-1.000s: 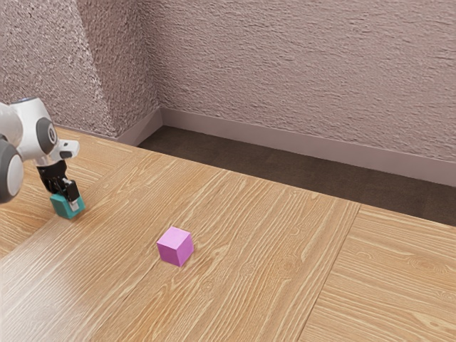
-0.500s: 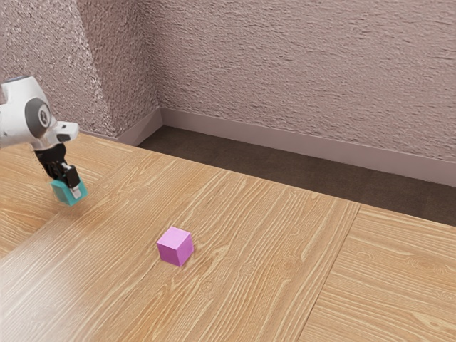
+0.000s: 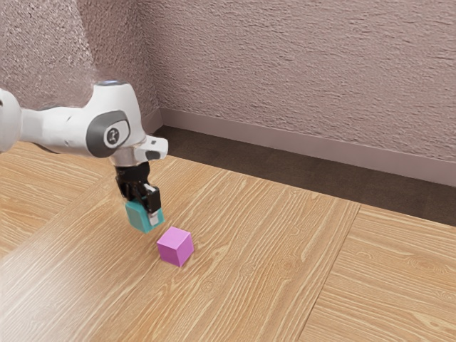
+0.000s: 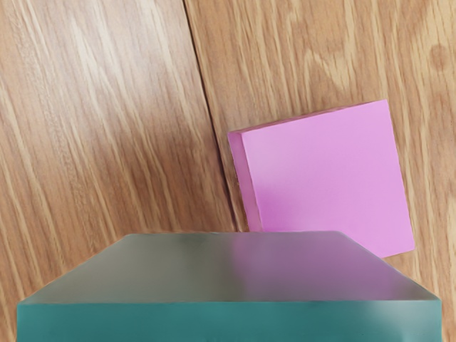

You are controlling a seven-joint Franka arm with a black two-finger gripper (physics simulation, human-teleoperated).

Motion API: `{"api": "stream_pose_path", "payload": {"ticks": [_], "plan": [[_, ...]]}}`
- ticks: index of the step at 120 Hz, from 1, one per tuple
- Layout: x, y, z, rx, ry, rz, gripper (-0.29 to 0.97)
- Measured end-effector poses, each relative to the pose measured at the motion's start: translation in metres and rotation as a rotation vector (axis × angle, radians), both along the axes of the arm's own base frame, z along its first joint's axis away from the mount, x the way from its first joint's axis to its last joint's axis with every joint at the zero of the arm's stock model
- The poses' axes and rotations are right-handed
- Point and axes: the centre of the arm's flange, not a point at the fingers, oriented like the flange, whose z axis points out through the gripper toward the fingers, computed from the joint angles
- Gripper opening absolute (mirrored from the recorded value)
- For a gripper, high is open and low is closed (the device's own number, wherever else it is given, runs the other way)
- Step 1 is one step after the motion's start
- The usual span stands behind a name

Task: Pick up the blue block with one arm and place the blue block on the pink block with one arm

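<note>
My gripper is shut on the blue block, a teal-blue cube held clear of the wooden table. The pink block rests on the table just to the exterior view's right of the held cube and a little lower. In the wrist view the blue block looms large and blurred under my hand, and the pink block lies beyond it on the wood, its top face mostly visible.
The table is made of light wooden planks, with a seam running to the exterior view's right of the pink block. A textured wall and dark floor strip lie behind the table's far edge.
My arm has carried the blue block from the exterior view's far left toward the right, arriving right beside the pink block. The pink block has not moved.
</note>
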Motion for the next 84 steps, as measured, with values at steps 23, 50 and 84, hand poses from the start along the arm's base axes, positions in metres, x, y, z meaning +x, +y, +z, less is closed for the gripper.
{"api": "stream_pose_path", "payload": {"ticks": [23,50,84], "plan": [[0.003,-0.024,-0.015,0.019,-0.005,0.155,0.39],[0.013,-0.038,-0.022,0.061,-0.065,0.215,0.39],[0.018,-0.039,-0.023,0.065,-0.101,0.22,0.39]]}}
